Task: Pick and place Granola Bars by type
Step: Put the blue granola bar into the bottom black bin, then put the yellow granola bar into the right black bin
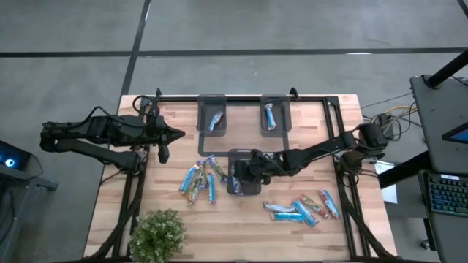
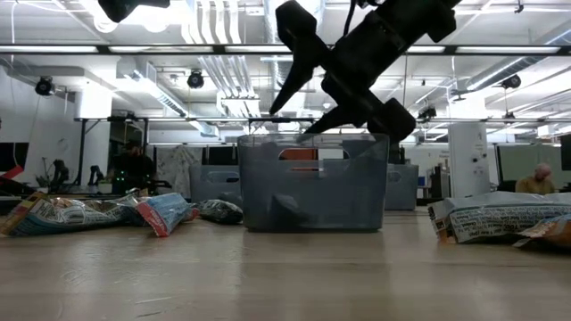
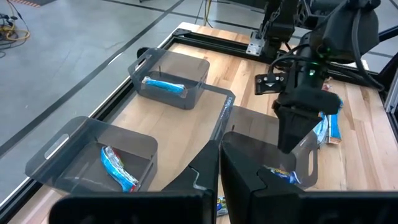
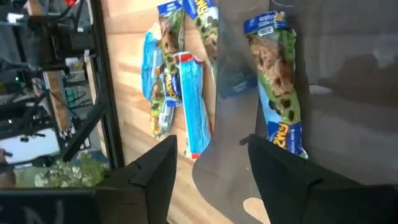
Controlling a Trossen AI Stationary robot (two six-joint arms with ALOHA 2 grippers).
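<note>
Granola bars lie in two loose piles on the wooden table, one left of centre (image 1: 199, 177) and one toward the near right (image 1: 303, 208). Three dark grey trays stand on the table. The two far trays (image 1: 213, 124) (image 1: 275, 126) each hold a blue bar. The near middle tray (image 1: 235, 155) holds a green-and-blue bar (image 4: 280, 81) lying on its floor. My right gripper (image 4: 211, 180) hangs open over this tray's left rim, and the bar lies ahead of its fingers. My left gripper (image 1: 164, 148) waits shut over the table's left part, touching nothing.
A potted plant (image 1: 157, 234) stands at the near left corner. A black frame rail (image 1: 241, 97) runs along the far edge behind the trays. Bare wood lies between the two bar piles in front of the near tray (image 2: 312, 183).
</note>
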